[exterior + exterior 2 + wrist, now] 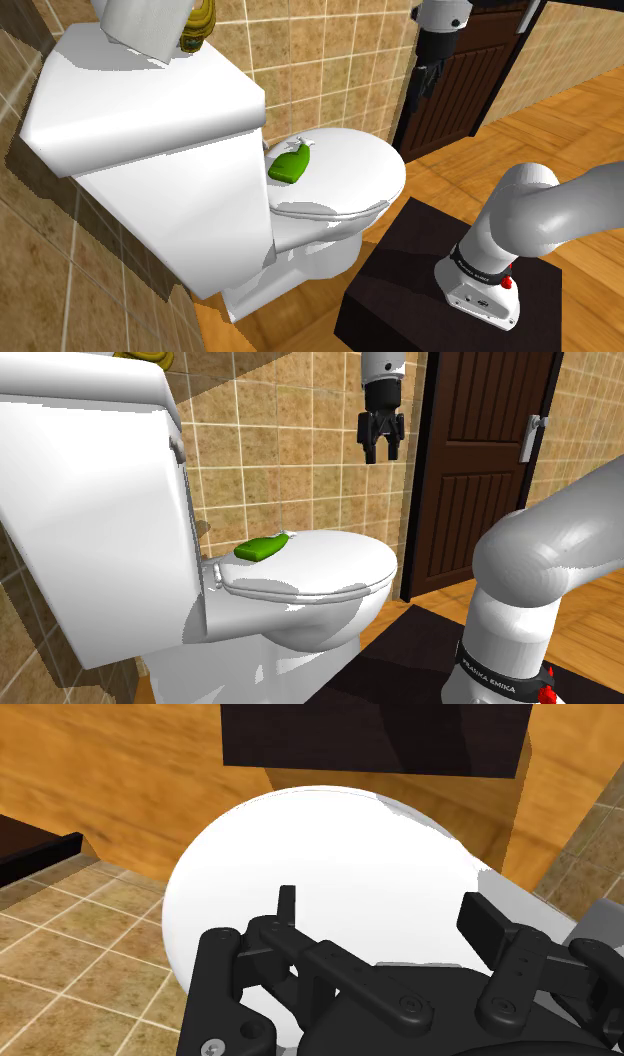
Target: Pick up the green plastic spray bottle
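On the closed white toilet lid (350, 175), shoulder view: the green plastic spray bottle (291, 163) lies on its side at the rear of the lid, just beside the white tank (150, 110), with its narrower end toward the tan tiled wall (320, 60). The all-black two-finger gripper (421, 92) hangs high in front of the dark brown panelled door (470, 95), well apart from the bottle. The black box stand (420, 290) sits on the wood floor (580, 110) near the bowl. A yellowish bunch of bananas lies on top of the tank.

Second exterior view: gripper (382, 452) points down, jaws spread, nothing between them. Bottle (262, 548) lies flat on the lid (330, 567) by the hinge, lower than the gripper and toward this view's left of it.

Wrist view: gripper (385, 914) has its fingers (287, 904) wide apart and holds nothing. Beyond them is the lid's white surface (320, 844), then the black stand (380, 739), with wood floor (120, 774) around it.
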You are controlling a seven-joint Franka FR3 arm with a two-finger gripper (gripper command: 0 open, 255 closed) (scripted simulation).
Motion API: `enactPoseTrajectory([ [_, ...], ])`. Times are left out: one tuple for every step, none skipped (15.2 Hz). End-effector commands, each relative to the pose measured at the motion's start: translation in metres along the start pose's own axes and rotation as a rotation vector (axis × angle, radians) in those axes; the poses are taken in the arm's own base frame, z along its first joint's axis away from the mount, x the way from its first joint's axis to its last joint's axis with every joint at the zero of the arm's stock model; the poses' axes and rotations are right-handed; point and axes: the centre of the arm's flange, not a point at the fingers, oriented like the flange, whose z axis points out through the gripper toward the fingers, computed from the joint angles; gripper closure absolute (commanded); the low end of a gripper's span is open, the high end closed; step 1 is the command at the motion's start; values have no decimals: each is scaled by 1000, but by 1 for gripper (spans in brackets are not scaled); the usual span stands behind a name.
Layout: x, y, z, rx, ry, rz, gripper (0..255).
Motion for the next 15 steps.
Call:
enactPoseTrajectory([
  [0,0,0,0,0,0,0],
  [11,-2,6,1,0,8,0],
  [22,-5,13,2,1,15,0],
  [34,-7,19,2,1,23,0],
  [45,-9,25,3,2,30,0],
  [56,-11,32,4,2,38,0],
  [68,-13,38,5,3,46,0],
  [79,-15,44,6,3,53,0],
  [90,-17,51,7,4,61,0],
  [102,-18,57,7,4,68,0],
  [113,-20,63,8,5,76,0],
  [125,-22,69,9,5,84,0],
  [136,-23,76,10,5,91,0],
  [147,-24,82,11,6,99,0],
  [159,-26,88,12,6,107,0],
])
